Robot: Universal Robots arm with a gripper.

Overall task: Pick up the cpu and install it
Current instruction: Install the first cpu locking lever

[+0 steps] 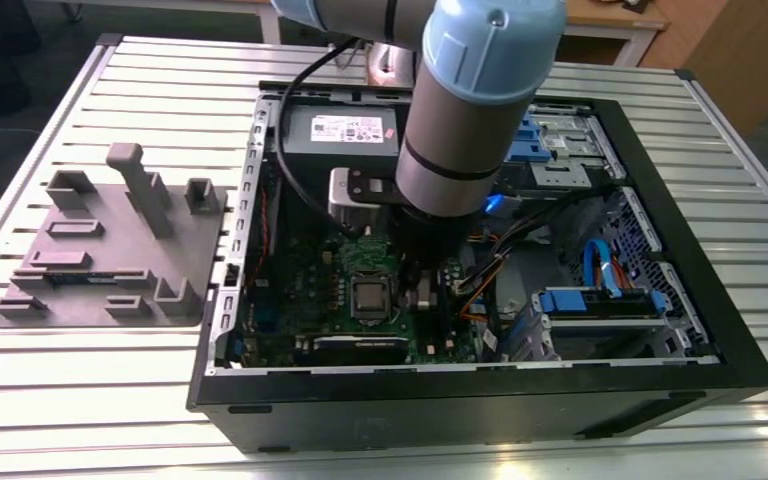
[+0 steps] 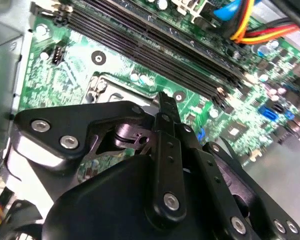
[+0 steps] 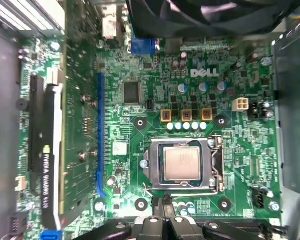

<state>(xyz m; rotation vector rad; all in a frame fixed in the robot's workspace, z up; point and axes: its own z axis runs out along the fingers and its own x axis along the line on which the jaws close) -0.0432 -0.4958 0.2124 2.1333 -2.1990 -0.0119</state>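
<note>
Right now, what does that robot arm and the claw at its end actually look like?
The arm is a thick silver-grey tube with a pale blue rounded joint cap and a dark band around it. A black cable loops down beside it, and a small silver block is fixed to its side. The gripper is matte black, built from bolted linkage bars with shiny silver screws.
</note>
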